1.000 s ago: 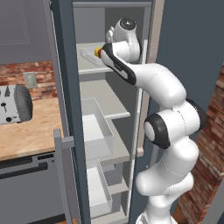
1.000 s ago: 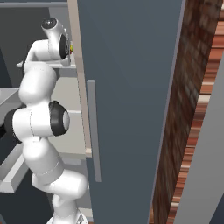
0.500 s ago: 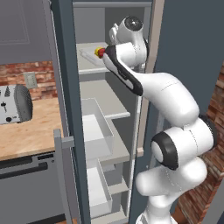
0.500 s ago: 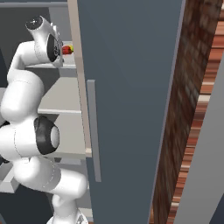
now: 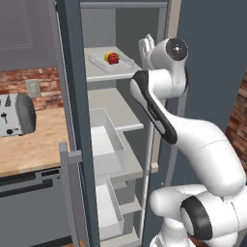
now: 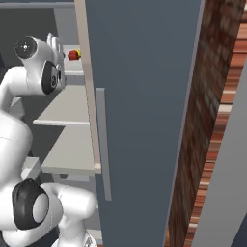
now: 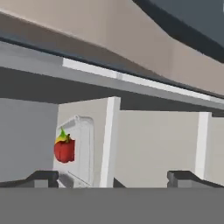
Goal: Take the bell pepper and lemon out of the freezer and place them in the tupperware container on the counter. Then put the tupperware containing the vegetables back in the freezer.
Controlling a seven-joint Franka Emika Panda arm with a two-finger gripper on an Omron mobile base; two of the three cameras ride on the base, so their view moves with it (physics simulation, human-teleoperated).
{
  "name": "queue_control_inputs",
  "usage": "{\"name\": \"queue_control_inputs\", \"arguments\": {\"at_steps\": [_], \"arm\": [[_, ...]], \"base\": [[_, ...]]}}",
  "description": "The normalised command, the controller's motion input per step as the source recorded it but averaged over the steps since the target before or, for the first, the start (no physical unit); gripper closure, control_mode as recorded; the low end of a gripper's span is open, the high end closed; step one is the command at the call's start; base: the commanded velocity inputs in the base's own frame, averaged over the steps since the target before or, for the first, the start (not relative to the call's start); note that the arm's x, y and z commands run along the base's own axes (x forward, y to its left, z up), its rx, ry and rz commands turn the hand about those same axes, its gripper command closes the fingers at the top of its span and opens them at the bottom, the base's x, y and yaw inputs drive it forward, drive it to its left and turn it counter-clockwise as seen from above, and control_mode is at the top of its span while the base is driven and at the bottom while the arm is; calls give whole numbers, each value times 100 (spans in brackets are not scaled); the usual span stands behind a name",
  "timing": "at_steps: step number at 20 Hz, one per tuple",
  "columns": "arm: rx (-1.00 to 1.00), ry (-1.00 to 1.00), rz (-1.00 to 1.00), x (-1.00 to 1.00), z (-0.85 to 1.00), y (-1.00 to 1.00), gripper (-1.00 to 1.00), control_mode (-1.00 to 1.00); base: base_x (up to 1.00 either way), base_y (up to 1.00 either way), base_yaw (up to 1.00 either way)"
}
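Observation:
The red bell pepper and the yellow lemon lie together in the shallow translucent tupperware container on the top shelf of the open freezer. My gripper hovers just right of that shelf, apart from the tray, open and with nothing in it. From the right, the bell pepper and lemon show past the gripper. In the hand view the bell pepper sits in the tupperware container, the lemon peeks out behind it, and the gripper has its tips wide apart.
The freezer's open door stands left of the shelves, with pale pull-out drawers below. A toaster sits on the wood-grain counter. Another tall dark door panel and a brick wall close the right side.
My hand has drawn back to the right, away from the top shelf, uncovering the tray with the pepper and lemon. The jaws have stayed open.

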Motion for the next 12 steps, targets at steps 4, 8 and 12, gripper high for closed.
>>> {"name": "queue_control_inputs", "arguments": {"at_steps": [4, 8, 12], "arm": [[14, -3, 0, -100, 0, -40, -100, -100], [11, 0, 0, -100, 0, -31, -100, -100], [8, 0, 0, -100, 0, -31, -100, -100]], "base": [[0, 0, 0], [0, 0, 0], [0, 0, 0]]}}
